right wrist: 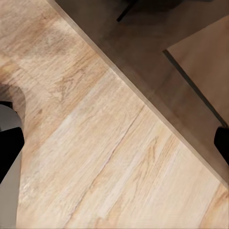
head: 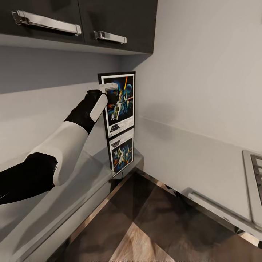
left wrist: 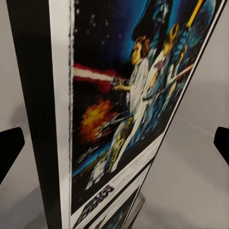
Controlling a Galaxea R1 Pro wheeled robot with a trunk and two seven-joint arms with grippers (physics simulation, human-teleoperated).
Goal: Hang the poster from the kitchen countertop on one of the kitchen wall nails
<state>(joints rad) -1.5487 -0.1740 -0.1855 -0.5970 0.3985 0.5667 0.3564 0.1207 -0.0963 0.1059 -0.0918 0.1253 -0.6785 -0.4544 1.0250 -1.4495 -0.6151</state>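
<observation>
While left gripper (head: pixel 111 95) reaches poster (head: pixel 120 100), fingers spread either side of its black edge, grip unconfirmed; poster upright in kitchen countertop (head: pixel 54 196) corner, mirrored in glossy slab, under dark wall cabinets (head: pixel 109 22); right gripper (right wrist: pixel 114 143) parted above wood floor (right wrist: pixel 95 157)

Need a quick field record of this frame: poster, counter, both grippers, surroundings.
poster: upright on kitchen countertop, in the corner, mirrored in the glossy slab
left gripper: at poster's upper left edge, fingers spread wide, open
right gripper: open, over wood floor
above: dark wall cabinets
right edge: gas hob
</observation>
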